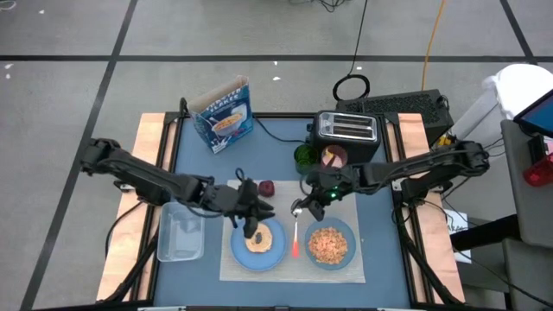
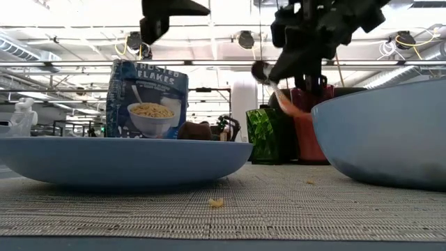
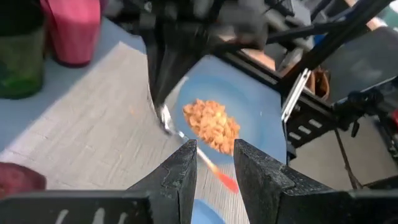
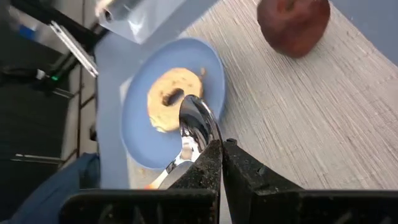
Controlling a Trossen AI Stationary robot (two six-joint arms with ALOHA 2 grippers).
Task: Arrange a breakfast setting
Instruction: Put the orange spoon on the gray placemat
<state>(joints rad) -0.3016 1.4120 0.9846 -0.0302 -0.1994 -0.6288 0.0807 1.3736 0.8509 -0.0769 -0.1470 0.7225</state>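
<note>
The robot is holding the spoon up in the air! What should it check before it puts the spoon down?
1. Spoon held firmly: ok. The right gripper has its jaws shut on the spoon, near the metal end.
2. Room on the placemat between plate and bowl: ok, a bare strip shows there.
3. Plate in place with the bagel on it: ok.
4. Bowl in place, holding cereal: ok.
5. Left gripper out of the way: not ok. It hangs over the plate, close to the spoon.
6. Spoon height above the mat: well clear of it.
</note>
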